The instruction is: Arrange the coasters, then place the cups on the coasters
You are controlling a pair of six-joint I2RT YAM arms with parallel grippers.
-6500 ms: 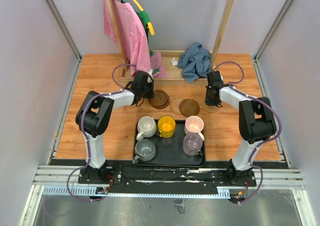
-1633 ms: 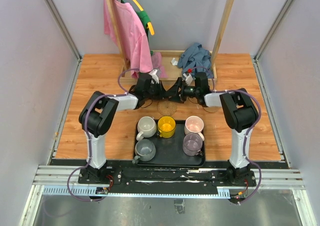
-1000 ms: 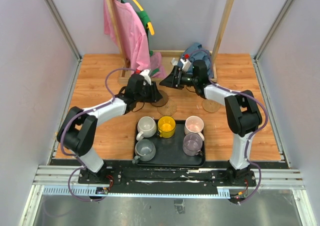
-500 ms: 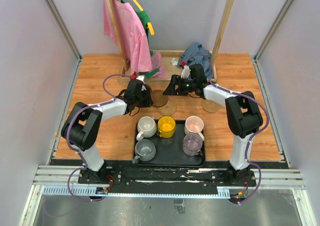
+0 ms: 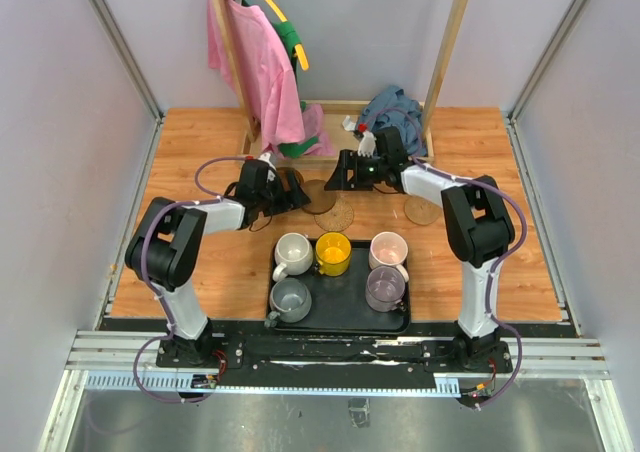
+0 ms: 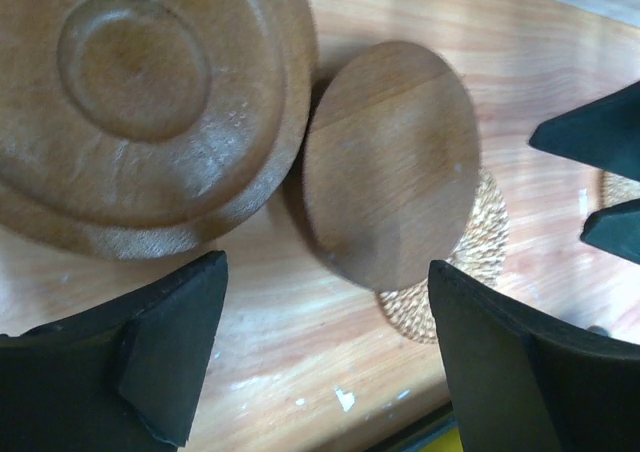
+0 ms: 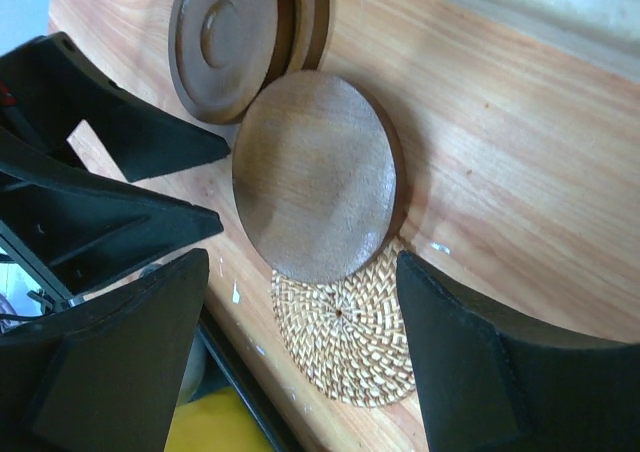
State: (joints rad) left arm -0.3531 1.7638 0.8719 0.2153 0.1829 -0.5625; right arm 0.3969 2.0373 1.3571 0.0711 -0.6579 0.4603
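Note:
A smooth dark brown coaster [image 6: 395,162] lies on the table, its edge over a woven tan coaster [image 7: 350,337]. Beside it is a ringed dark brown coaster [image 6: 140,102]. My left gripper [image 6: 330,362] is open just short of them, holding nothing. My right gripper [image 7: 300,342] faces it from the other side, open and empty too. In the top view the grippers [image 5: 292,190] [image 5: 338,175] flank the brown coaster [image 5: 320,197]. Another woven coaster [image 5: 422,210] lies to the right. The off-white [image 5: 293,253], yellow [image 5: 333,253], pink [image 5: 387,249], grey [image 5: 290,299] and lilac [image 5: 385,288] cups stand on the black tray [image 5: 340,319].
A wooden rack [image 5: 445,62] at the back carries a pink shirt [image 5: 258,67]. A blue cloth [image 5: 395,107] is heaped on its base. Grey walls close in the left and right sides. The tray's far edge [image 7: 235,367] runs close to the woven coaster.
My left gripper's jaws have opened wide and the arm has drawn back a little to the left. The smooth brown coaster now lies free. The right gripper has swung in from the right and risen a little.

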